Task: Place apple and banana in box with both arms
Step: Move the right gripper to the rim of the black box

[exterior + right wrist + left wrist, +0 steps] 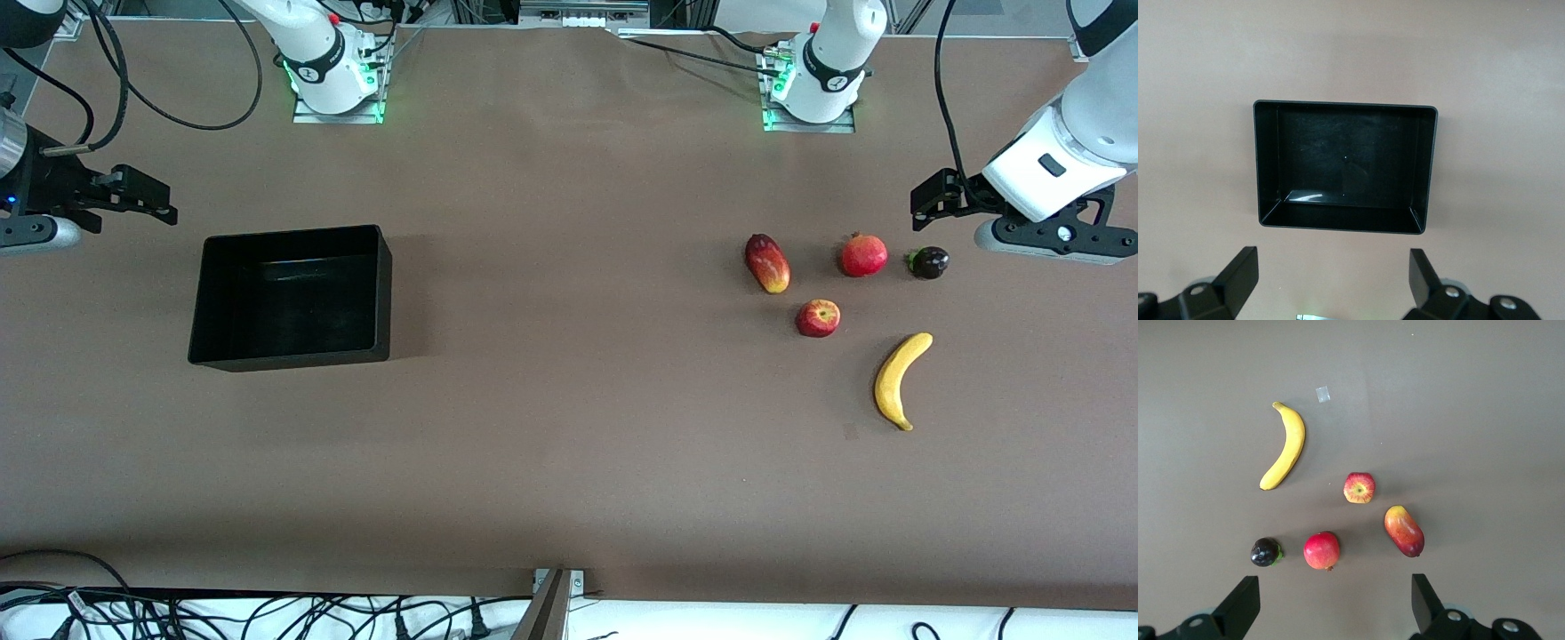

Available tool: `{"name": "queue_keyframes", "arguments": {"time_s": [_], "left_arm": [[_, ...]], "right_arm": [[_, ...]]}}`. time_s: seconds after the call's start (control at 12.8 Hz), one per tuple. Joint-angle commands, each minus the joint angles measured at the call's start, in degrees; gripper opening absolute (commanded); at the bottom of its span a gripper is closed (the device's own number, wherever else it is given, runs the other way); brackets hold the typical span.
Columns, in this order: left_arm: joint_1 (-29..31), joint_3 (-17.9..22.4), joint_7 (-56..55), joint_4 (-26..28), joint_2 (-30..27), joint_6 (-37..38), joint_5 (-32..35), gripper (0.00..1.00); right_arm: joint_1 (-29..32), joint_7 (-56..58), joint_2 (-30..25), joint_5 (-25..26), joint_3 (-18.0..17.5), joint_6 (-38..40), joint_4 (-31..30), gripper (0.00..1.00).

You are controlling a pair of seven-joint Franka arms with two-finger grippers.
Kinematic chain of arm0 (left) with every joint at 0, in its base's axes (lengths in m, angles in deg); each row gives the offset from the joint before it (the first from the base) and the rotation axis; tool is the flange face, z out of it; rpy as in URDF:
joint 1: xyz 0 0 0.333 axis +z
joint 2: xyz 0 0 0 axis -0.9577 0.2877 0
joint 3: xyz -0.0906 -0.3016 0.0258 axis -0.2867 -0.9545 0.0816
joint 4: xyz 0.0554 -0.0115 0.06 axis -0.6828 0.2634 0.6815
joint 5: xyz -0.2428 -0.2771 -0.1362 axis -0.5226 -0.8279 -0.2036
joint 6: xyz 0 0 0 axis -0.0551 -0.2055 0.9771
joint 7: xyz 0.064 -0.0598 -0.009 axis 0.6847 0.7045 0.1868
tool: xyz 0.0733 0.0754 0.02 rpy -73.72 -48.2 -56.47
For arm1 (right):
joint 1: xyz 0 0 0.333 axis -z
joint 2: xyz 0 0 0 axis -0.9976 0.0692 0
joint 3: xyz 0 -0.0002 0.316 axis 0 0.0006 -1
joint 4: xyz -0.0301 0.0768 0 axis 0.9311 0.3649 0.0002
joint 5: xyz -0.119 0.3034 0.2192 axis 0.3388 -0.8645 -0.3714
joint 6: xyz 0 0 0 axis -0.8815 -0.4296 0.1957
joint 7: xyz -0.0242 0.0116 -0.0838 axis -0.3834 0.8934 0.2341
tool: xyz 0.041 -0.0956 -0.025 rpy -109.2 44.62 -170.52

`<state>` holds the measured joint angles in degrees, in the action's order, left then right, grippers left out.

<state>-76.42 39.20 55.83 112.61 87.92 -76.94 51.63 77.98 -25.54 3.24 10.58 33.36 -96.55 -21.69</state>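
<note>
A small red apple [818, 317] [1359, 487] with a yellowish patch lies on the brown table toward the left arm's end. The curved yellow banana [900, 378] [1286, 447] lies beside it, nearer the front camera. The black open-topped box [289, 358] [1345, 104] stands toward the right arm's end with nothing in it. My left gripper [929, 197] [1336, 587] hangs open above the table beside the fruits, holding nothing. My right gripper [151, 196] [1333, 263] hangs open beside the box at the table's end, also holding nothing.
Three other fruits lie a little farther from the front camera than the apple: a round red fruit with a crown tip [864, 255], an oval red-and-yellow fruit [767, 263] and a small dark fruit [929, 262]. A small tape mark [1323, 394] is beside the banana's tip.
</note>
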Motion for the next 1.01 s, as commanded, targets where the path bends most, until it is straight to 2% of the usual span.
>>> {"name": "queue_keyframes", "arguments": {"time_s": [0.0, 0.62, 0.94], "left_arm": [[-0.11, -0.28, -0.51, -1.81, 0.65, 1.4, 0.86, 1.0], [-0.11, -0.71, -0.6, -1.81, 0.65, 1.4, 0.86, 1.0], [-0.11, -0.54, -0.43, -1.81, 0.65, 1.4, 0.86, 1.0]], "right_arm": [[0.93, 0.45, -0.57, 1.34, -0.87, 0.13, 0.01, 1.0], [0.93, 0.18, -0.13, 2.66, -0.78, 0.05, -0.16, 1.0], [1.02, 0.09, 0.4, 4.94, -0.78, -2.58, -2.88, 1.0]]}}
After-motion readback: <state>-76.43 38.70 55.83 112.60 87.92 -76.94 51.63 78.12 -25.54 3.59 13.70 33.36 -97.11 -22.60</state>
